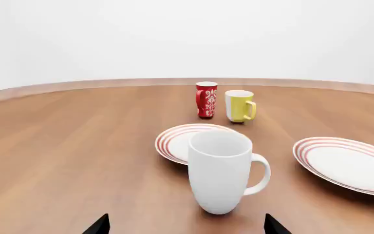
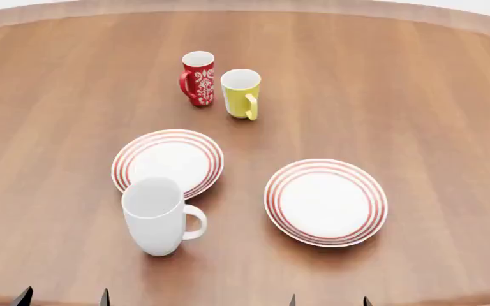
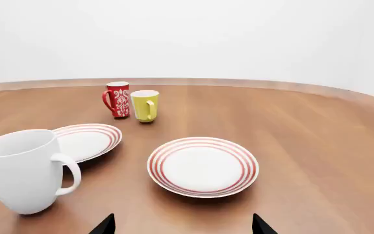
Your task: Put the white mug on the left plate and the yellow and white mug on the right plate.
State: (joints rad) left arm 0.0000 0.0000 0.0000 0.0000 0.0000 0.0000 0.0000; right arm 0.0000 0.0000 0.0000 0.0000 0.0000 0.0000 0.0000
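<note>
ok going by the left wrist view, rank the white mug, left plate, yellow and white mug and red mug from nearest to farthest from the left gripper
1. white mug, directly ahead of the left gripper
2. left plate, just behind the mug
3. yellow and white mug and red mug, side by side at the far end, too close to call

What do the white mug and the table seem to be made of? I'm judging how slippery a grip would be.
The white mug looks like glazed ceramic: plain white, smooth, with a soft sheen on its wall. The table looks like polished wood, brown with a visible grain and faint reflections. Since this is a render, both are only appearances.
</note>
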